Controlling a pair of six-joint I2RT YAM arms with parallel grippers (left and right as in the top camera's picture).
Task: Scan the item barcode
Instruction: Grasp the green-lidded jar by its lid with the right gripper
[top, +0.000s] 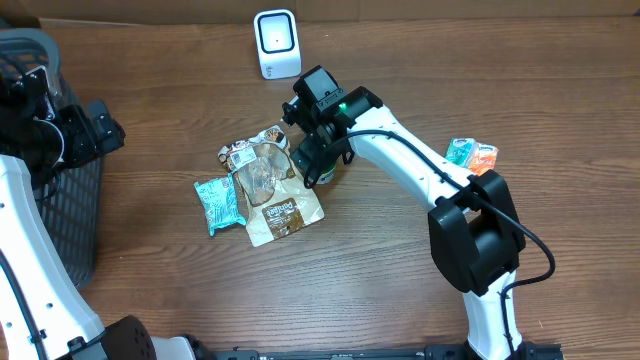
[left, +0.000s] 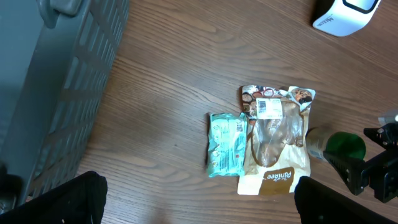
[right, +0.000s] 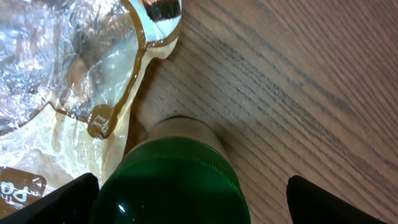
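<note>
Table (top: 180, 300) layout: scanner (top: 276, 44) at far edge, green-capped bottle (right: 171, 180) touching brown snack pouch (top: 280, 210). Step: grasp. Right gripper (top: 320, 160) apart, straddling bottle; left gripper (left: 199, 196) apart, idle. Next: clamp, lift, aim barcode at scanner.

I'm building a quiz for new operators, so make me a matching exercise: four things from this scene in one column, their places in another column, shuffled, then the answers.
Things:
1. white scanner
2. teal packet
3. green-capped bottle
4. mesh basket

Places:
A. at the far left of the overhead view
B. between the open fingers of the right gripper
C. alone at the top of the overhead view
D. just left of the brown pouch

Pairs: 1-C, 2-D, 3-B, 4-A
</note>
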